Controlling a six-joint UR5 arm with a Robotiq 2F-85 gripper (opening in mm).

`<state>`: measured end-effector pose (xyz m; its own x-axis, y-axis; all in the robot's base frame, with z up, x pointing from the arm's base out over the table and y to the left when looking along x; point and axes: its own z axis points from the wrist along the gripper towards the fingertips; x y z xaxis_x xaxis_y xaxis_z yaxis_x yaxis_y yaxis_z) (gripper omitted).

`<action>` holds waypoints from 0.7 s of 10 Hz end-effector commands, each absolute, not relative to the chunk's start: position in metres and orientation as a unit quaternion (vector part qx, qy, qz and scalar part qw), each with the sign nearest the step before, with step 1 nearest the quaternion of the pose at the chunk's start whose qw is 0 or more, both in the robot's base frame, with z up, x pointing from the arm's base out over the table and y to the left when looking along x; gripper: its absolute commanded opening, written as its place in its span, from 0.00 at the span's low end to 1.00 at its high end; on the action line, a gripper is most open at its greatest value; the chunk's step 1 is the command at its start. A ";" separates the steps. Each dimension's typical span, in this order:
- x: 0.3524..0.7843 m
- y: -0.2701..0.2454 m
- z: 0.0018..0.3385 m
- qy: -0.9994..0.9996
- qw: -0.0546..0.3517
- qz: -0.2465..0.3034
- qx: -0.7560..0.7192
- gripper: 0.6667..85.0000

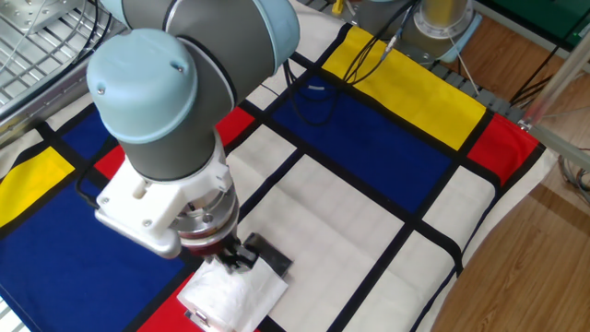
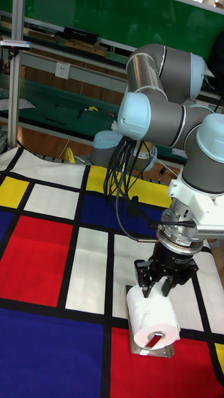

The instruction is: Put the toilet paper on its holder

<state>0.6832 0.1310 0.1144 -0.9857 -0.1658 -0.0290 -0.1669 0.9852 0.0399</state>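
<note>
Toilet paper (image 2: 151, 316), a white roll, lies on its side on a shiny metal holder (image 2: 165, 349) near the front edge of a table covered by a checked cloth (image 2: 53, 249) of red, blue, yellow and white blocks divided by black lines. In the tall fixed view, the roll sits on the flat plate with a curl of paper at its lower front, and the plate's edge shows beneath it, mostly on the left side and at the bottom. The robot's gripper (image 2: 156, 286) points straight down just over the top of the roll. Its two dark fingers (image 2: 143, 278) are spread apart to either side of the roll's upper edge; whether they touch the paper cannot be told, and they do not appear to be squeezing it. In the fixed view from the other side, the large grey and pale blue arm (image 1: 157, 111) fills the left of the frame and hides most of the gripper (image 1: 238, 259); only its dark tip shows. Below it lies the white paper (image 1: 230, 297), and a dark corner of the holder (image 1: 273, 256) pokes out just to the right. Black cables (image 2: 121, 177) hang from the arm above the cloth. Behind the table are a green wall (image 2: 93, 15) and a workbench (image 2: 56, 90).
</note>
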 end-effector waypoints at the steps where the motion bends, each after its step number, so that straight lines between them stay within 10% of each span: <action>1: 0.681 0.117 0.116 0.999 0.006 -0.003 -0.039 0.01; 7: 0.686 0.123 0.116 0.999 0.018 0.010 -0.040 0.01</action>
